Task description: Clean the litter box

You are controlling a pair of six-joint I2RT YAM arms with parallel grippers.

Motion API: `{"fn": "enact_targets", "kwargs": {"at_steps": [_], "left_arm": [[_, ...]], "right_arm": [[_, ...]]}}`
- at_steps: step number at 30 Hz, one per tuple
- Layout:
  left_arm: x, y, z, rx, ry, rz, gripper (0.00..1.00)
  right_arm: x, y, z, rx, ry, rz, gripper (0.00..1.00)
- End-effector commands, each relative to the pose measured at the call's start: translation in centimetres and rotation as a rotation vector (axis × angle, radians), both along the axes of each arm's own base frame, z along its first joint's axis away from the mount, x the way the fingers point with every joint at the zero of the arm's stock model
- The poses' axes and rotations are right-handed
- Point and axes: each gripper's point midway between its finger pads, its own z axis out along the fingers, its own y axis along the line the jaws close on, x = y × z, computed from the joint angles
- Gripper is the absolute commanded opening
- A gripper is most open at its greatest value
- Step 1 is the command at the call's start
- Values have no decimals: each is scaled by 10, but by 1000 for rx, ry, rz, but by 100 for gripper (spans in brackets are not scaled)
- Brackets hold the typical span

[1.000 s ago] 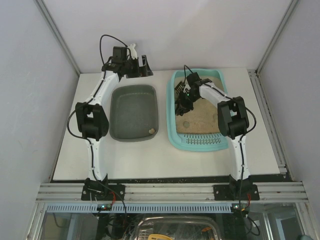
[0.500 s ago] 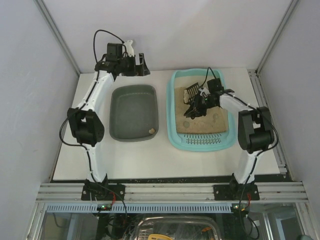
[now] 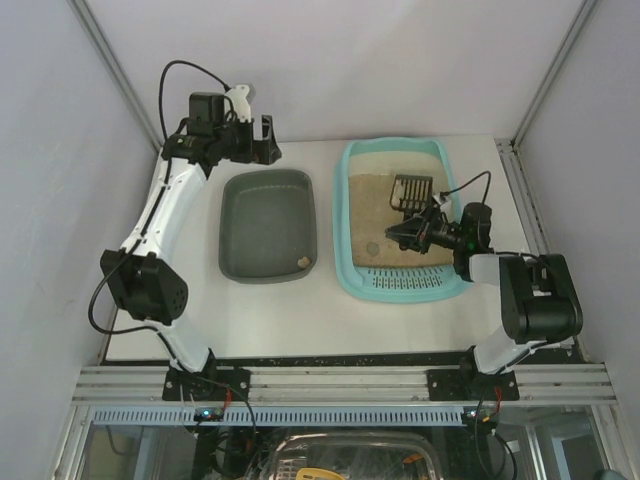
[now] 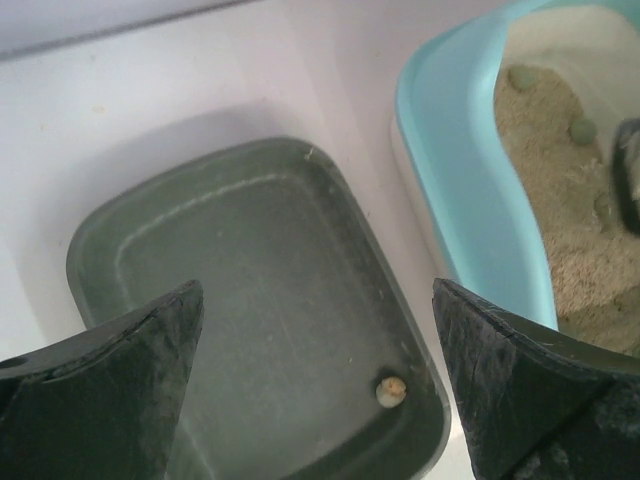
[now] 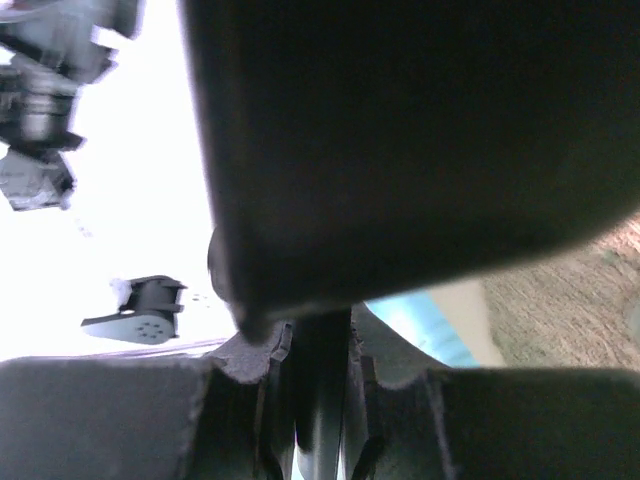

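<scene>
Large light-turquoise rectangular plastic litter box [image 3: 343, 235] sits on right side of table, beige litter inside, round clump [image 3: 372, 248] near slotted end. Right gripper [image 3: 410, 235] clamped on black slotted plastic scoop [image 3: 410, 190], blade raised well above sand, probably to sift. Left gripper [image 3: 262, 140] spread wide, empty, over far end of dark grey rounded tray [image 3: 268, 215], apparently clear of dumping path; tray holds one lump [image 3: 302, 262].

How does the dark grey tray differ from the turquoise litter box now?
The dark grey rounded plastic tray is smaller, plain-floored; the light-turquoise plastic litter box is larger, with a slotted near end. The grey tray holds only one small clump; the litter box holds beige sandy litter, with a black slotted scoop over it. Both are rounded rectangles side by side.
</scene>
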Motion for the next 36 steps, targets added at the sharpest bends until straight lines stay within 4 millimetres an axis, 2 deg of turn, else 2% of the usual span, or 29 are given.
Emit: {"fn": "enact_targets", "kwargs": {"at_steps": [1, 7, 9, 11, 15, 17, 20, 25, 29, 31, 34, 36], "left_arm": [[-19, 15, -2, 43, -18, 10, 100], [-28, 34, -4, 59, -22, 53, 100], [-30, 37, -4, 66, -26, 54, 100], [-31, 39, -6, 78, -27, 52, 100], [-29, 41, -9, 79, -23, 53, 100], [-27, 41, -10, 68, -17, 58, 100], [-23, 40, -13, 51, -4, 61, 100], [-20, 41, -13, 51, -1, 64, 100], [-22, 40, -18, 50, 15, 57, 100], [-23, 41, -18, 56, 17, 57, 100], [-20, 54, -17, 92, 2, 113, 100], [-15, 74, -14, 118, -30, 212, 100]], "right_arm": [[-1, -9, 97, 256, -350, -1, 0], [-13, 1, 104, 238, -397, 72, 0], [-25, 19, 94, 193, -379, 183, 0], [-30, 26, 84, 154, -367, 209, 0], [-17, 8, 81, 184, -344, 106, 0], [-16, 9, 80, 204, -327, 122, 0], [-25, 20, 79, 192, -319, 188, 0], [-13, 2, 78, 193, -311, 83, 0], [-33, 31, 64, 76, -296, 239, 0], [-39, 32, 59, 23, -296, 253, 0], [-35, 26, 58, -5, -292, 236, 0], [-34, 26, 51, -86, -233, 234, 0]]}}
